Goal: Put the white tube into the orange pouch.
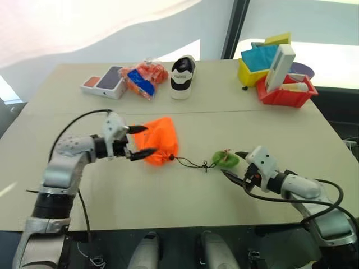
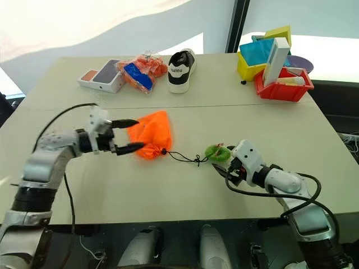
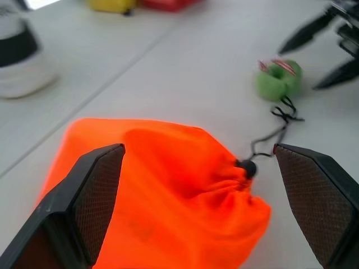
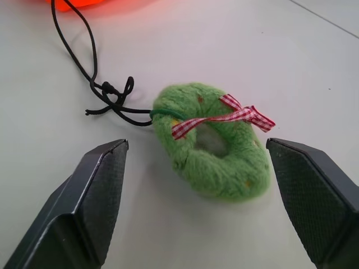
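The orange pouch [image 1: 161, 145] lies on the table with its neck cinched and a black cord [image 1: 190, 163] running to a fuzzy green ring [image 1: 225, 159] tied with a checked ribbon. My left gripper [image 1: 141, 140] is open at the pouch's left edge, its fingers spread to either side of the fabric [image 3: 168, 190]. On the right, my right gripper [image 1: 233, 166] is open just to the right of the green ring [image 4: 213, 145], one finger on each side and not touching it. The white tube is in the red bin.
Along the far edge stand a phone box [image 1: 104, 81], a clear bag of orange snacks [image 1: 145, 77] and a black-and-white shoe [image 1: 182, 75]. At the back right are a yellow bin [image 1: 247, 74] and a red bin [image 1: 286, 96] holding a tall white box [image 1: 279, 66].
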Tool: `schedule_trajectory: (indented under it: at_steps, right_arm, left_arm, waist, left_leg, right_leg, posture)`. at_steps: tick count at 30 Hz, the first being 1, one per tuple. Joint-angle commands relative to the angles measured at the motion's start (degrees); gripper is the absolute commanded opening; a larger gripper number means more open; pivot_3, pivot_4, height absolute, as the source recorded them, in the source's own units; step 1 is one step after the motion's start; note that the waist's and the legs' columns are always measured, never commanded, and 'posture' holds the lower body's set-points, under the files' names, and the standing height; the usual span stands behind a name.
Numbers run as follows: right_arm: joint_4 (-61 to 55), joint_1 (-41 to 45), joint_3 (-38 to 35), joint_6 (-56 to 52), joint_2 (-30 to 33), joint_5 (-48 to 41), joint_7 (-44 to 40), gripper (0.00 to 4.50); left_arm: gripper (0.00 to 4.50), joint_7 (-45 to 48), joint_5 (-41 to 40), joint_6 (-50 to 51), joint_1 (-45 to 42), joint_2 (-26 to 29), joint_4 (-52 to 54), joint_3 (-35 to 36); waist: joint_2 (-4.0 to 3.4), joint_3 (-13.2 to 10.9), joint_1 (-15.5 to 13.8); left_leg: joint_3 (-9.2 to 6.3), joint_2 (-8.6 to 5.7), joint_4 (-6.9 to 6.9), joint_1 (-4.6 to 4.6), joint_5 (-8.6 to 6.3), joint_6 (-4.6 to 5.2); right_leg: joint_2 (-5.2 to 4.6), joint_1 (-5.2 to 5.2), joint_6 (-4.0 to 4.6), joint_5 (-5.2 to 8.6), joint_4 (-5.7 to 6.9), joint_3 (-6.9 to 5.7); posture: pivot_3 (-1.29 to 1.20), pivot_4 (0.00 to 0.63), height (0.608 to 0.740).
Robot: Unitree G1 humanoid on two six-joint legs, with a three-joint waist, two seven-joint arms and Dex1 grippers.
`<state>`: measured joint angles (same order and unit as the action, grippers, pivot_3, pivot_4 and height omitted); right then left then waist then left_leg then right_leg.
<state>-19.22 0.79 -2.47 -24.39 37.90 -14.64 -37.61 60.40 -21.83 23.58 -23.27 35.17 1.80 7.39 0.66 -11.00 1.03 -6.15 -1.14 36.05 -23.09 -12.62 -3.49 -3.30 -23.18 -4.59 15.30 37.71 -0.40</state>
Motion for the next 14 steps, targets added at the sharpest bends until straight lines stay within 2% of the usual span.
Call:
schedule_trajectory:
  at_steps: [1, 4, 8, 14]
  right_arm:
    - [1.51, 0.65, -4.64, 4.21, -2.05, -2.24, 0.3, 4.12]
    - [4.67, 1.04, -6.95, 7.19, -3.51, -3.51, -0.56, 4.12]
    - [9.56, 1.37, -8.01, 7.95, -3.6, -6.27, -4.31, 4.12]
    - [15.34, 3.89, -7.78, 10.12, -4.73, -6.25, -5.2, 4.12]
  left_arm:
    - [4.5, -5.46, -1.18, 0.34, 5.59, 1.35, 2.69, 6.72]
    - [4.5, -8.96, 0.86, -2.38, 11.54, 1.95, 1.68, 9.32]
    - [4.5, -15.75, 3.17, -7.28, 18.63, -0.11, -0.38, 13.08]
    - [4.5, -19.74, 2.86, -9.41, 22.9, -2.69, 1.61, 13.14]
  waist:
    - [-0.01, 0.0, 0.0]
    - [0.0, 0.0, -0.21]
    - [0.01, 0.01, -0.4]
    - [0.01, 0.01, -0.51]
  left_leg:
    - [0.02, 0.01, 0.0, 0.02, 0.0, 0.0]
    - [0.07, 0.01, -0.02, 0.08, 0.0, 0.0]
    - [0.13, 0.02, -0.02, 0.11, 0.0, 0.0]
    - [0.2, 0.01, 0.04, 0.11, 0.0, -0.01]
  right_leg:
    - [0.0, 0.01, 0.0, 0.0, 0.0, 0.03]
    - [-0.02, 0.04, 0.01, 0.0, 0.01, 0.08]
    - [-0.12, 0.06, 0.19, 0.09, -0.01, 0.13]
    - [-0.25, 0.1, 0.28, 0.1, -0.03, 0.15]
  posture:
    - [0.0, 0.15, 0.74]
    - [0.0, 0.15, 0.74]
    - [0.0, 0.15, 0.74]
    - [0.0, 0.15, 0.74]
